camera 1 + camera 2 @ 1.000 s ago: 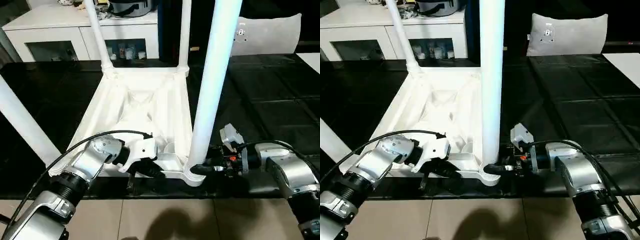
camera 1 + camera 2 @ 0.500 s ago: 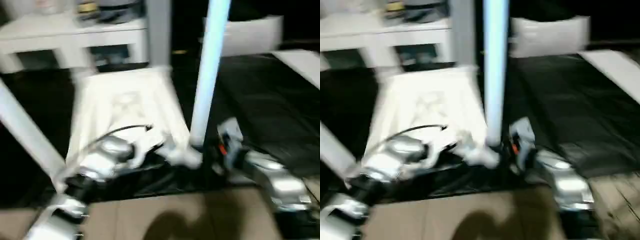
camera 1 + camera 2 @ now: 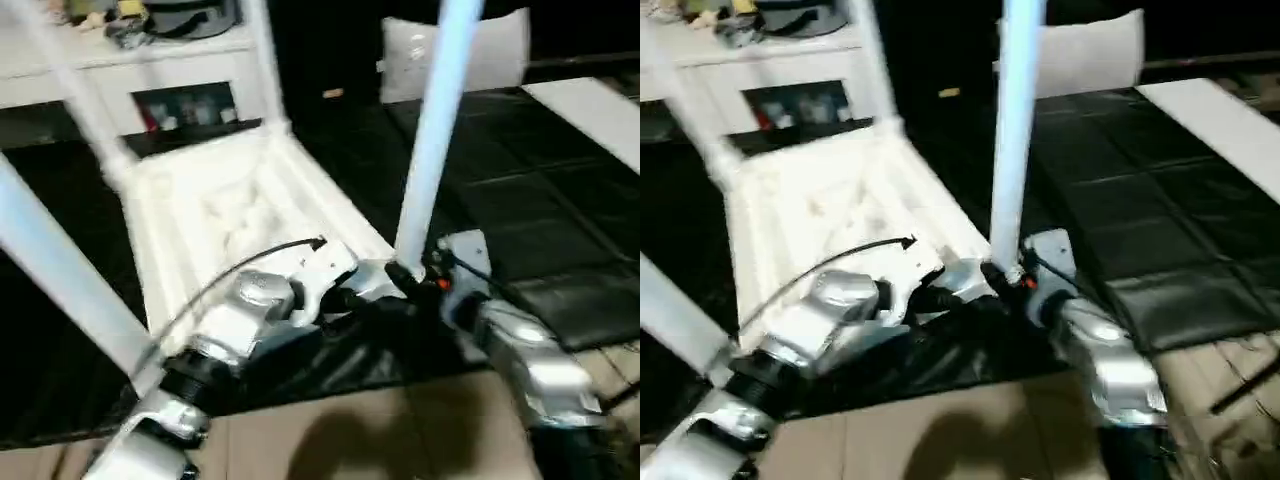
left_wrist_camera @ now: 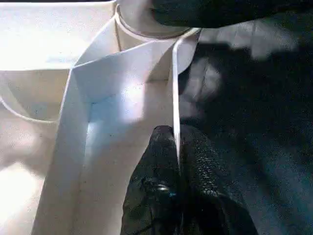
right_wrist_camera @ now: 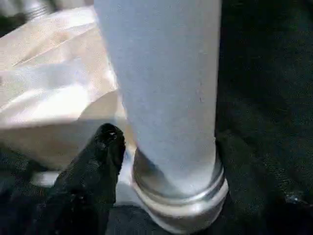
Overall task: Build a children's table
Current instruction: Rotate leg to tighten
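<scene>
The children's table (image 3: 230, 200) lies upside down on the black mat, ribbed underside up, with its white legs standing up from the corner sockets. My left gripper (image 4: 175, 142) is shut on the thin rim wall of the near edge, close to the near right corner, one finger on each side of the wall. The near right leg (image 3: 435, 140) rises straight from its socket. My right gripper (image 3: 402, 272) sits at the base of that leg, right by its collar (image 5: 178, 193). Another leg (image 3: 55, 270) slants up at the near left.
A white low cabinet with glass doors (image 3: 150, 70) stands behind the table, with a pale cushion (image 3: 480, 55) to its right. The black mat (image 3: 520, 180) stretches to the right, where a white board (image 3: 590, 110) lies. Tan floor (image 3: 350, 440) runs along the front.
The whole picture has swung and tilted, so the camera has moved. Both grippers stay at the same places on the table's near rim and the near right leg's base.
</scene>
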